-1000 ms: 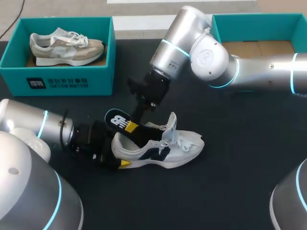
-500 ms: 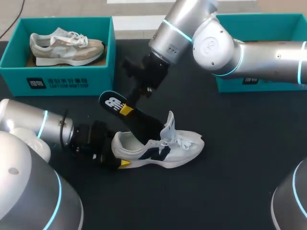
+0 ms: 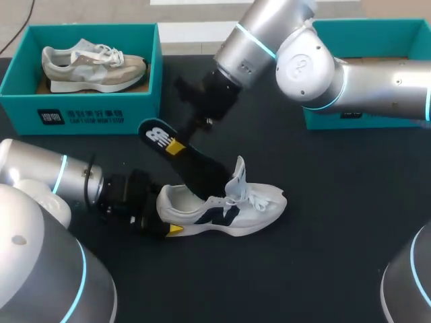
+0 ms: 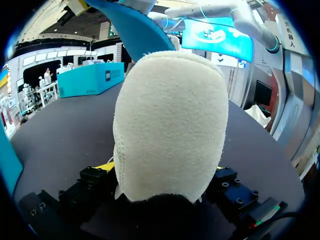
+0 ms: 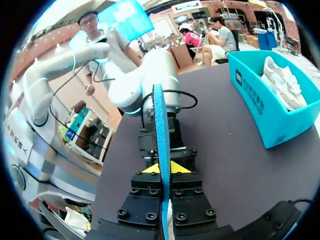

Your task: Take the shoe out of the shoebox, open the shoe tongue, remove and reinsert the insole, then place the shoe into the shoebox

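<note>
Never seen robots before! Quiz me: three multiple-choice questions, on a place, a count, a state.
1. Where is the beige shoe? A in the left teal box; B in the right one; C held aloft.
2. How many teal boxes? A one; B two; C three.
3. The white shoe's insole is: A fully in; B partly pulled out; C fully out.
Answers: 1 A, it lies there. 2 B, left box and right box. 3 B, right gripper pinches its heel end, toe inside the shoe.
</note>
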